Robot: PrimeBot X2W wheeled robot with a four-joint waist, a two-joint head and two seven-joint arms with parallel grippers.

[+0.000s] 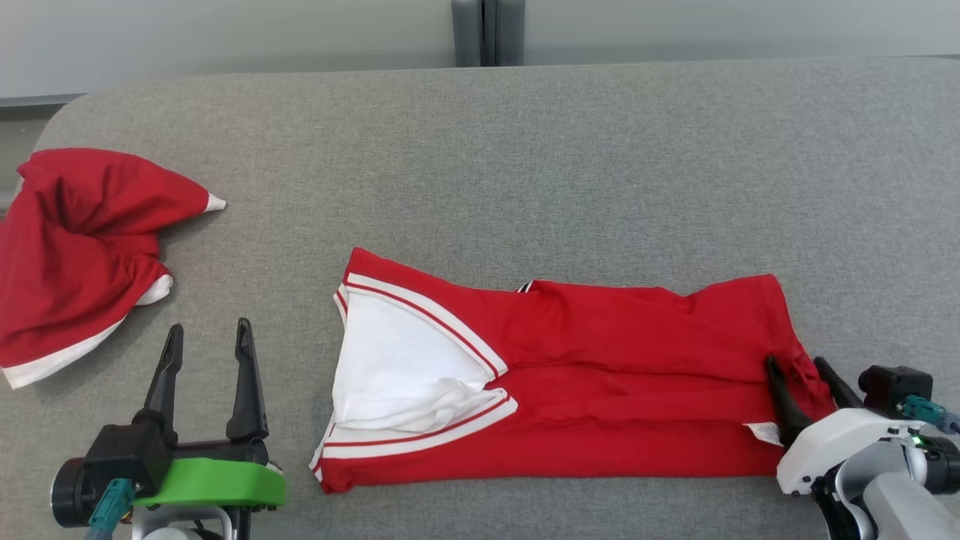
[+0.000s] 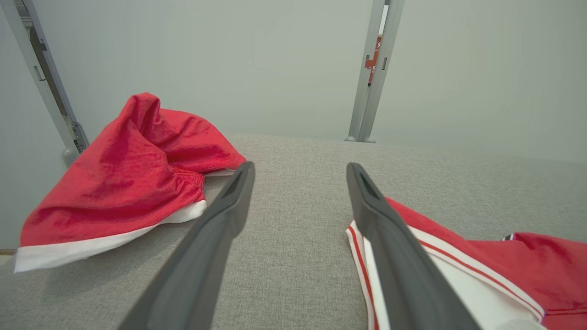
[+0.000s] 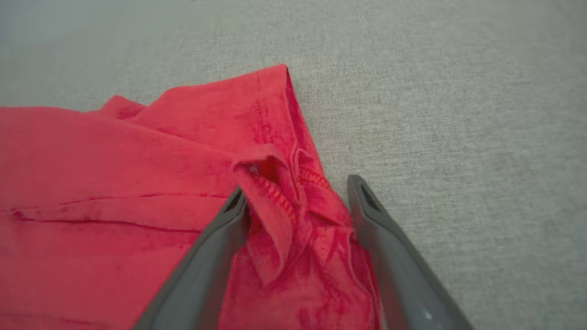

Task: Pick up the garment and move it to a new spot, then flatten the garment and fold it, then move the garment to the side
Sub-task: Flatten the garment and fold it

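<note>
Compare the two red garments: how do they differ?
The middle garment lies flat in a long folded strip; the left garment sits bunched in a heap. The middle garment shows a white panel with striped trim; the left garment shows a plain white edge band. Both are red and white.

You are looking along the left gripper (image 2: 300,167). Its two dark fingers (image 2: 206,247) stand wide apart, with bare grey worktop (image 2: 293,220) between them. Toward the worktop's left edge you have a crumpled garment (image 2: 124,183), red with a white hem, heaped up to a peak. Its hem runs just behind the left fingertip. At the lower right lies the folded garment (image 2: 504,261), red with a white panel edged in red and white stripes. The right finger crosses its near corner, but they do not touch. Beyond the far edge stand a pale wall (image 2: 252,59) and a grey metal post (image 2: 373,73).
</note>
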